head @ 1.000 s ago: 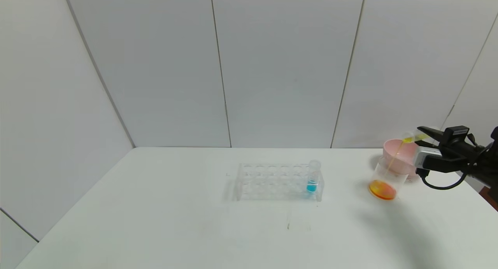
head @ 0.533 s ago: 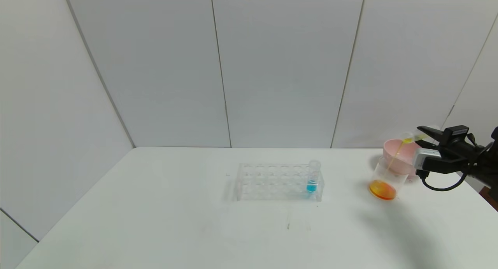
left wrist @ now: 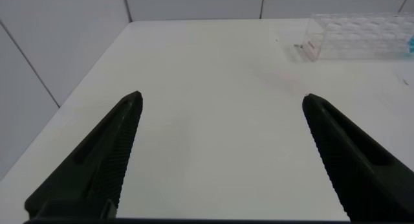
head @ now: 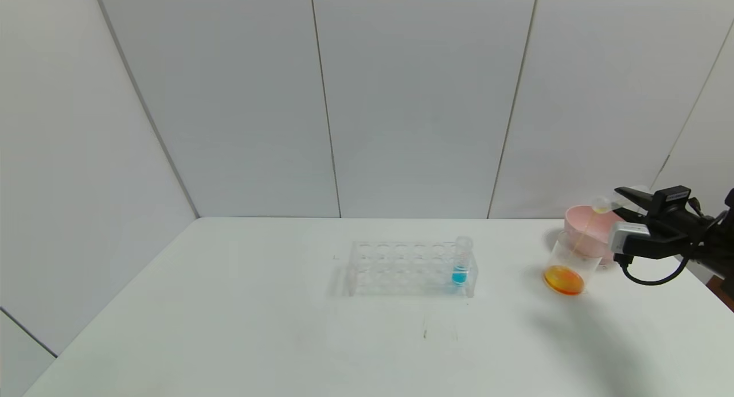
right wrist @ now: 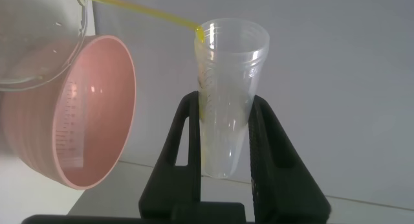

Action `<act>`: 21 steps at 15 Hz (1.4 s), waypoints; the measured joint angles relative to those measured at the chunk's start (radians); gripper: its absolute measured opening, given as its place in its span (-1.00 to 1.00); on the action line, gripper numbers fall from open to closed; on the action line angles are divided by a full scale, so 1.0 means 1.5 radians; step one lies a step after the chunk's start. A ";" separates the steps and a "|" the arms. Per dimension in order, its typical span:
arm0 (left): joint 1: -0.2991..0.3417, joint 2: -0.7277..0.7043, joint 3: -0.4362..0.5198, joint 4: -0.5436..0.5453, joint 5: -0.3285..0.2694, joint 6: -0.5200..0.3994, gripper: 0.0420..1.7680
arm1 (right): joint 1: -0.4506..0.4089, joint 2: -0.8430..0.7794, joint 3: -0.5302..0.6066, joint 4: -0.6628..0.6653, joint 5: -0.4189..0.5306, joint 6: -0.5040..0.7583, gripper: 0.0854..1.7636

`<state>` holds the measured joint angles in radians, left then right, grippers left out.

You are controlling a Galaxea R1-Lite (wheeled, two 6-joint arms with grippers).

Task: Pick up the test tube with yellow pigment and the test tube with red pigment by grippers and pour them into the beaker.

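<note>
My right gripper (head: 624, 201) is shut on the test tube with yellow pigment (head: 606, 202), held tipped nearly level above the beaker (head: 569, 264). In the right wrist view the tube (right wrist: 230, 68) sits between the black fingers (right wrist: 183, 140). It looks almost empty, and a thin yellow stream runs from its rim toward the beaker (right wrist: 45, 52). The beaker holds orange liquid at its bottom. The test tube with red pigment lies empty in the pink bowl. My left gripper (left wrist: 222, 101) is open and empty over bare table, away from the rack.
A pink bowl (head: 590, 229) stands just behind the beaker; it also shows in the right wrist view (right wrist: 90, 133). A clear tube rack (head: 401, 268) at mid table holds one tube with blue liquid (head: 460, 263). The rack also shows in the left wrist view (left wrist: 362, 37).
The yellow liquid at the tube's mouth has drained and the stream has thinned. My right gripper has stayed in place. The rack and beaker have not moved.
</note>
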<state>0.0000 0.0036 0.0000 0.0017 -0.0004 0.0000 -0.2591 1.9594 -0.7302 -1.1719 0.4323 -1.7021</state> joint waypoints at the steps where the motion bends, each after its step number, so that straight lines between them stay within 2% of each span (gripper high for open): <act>1: 0.000 0.000 0.000 0.000 0.000 0.000 1.00 | 0.000 0.000 0.000 0.000 0.000 -0.001 -0.51; 7: 0.000 0.000 0.000 0.000 0.000 0.000 1.00 | 0.000 0.000 0.001 0.001 -0.001 -0.003 -0.51; 9: 0.000 0.000 0.000 0.000 0.000 0.000 1.00 | 0.005 0.000 -0.008 0.004 -0.006 0.056 -0.51; 11: 0.000 0.000 0.000 0.000 0.000 0.000 1.00 | 0.012 0.000 -0.035 0.007 -0.028 0.175 -0.51; 13: 0.000 0.000 0.000 0.000 0.000 0.000 1.00 | 0.016 0.004 -0.074 0.015 -0.084 0.317 -0.51; 18: 0.000 0.000 0.000 0.000 0.000 0.000 1.00 | 0.021 0.022 -0.147 0.055 -0.172 0.722 -0.51; 20: 0.000 0.000 0.000 0.000 0.000 0.000 1.00 | 0.022 0.031 -0.150 0.056 -0.204 0.844 -0.51; 21: 0.000 0.000 0.000 0.000 0.000 0.000 1.00 | 0.022 0.037 -0.148 0.056 -0.213 0.872 -0.51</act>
<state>0.0000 0.0036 0.0000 0.0017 0.0000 0.0000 -0.2264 2.0151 -0.9519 -1.0872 0.1132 -0.3936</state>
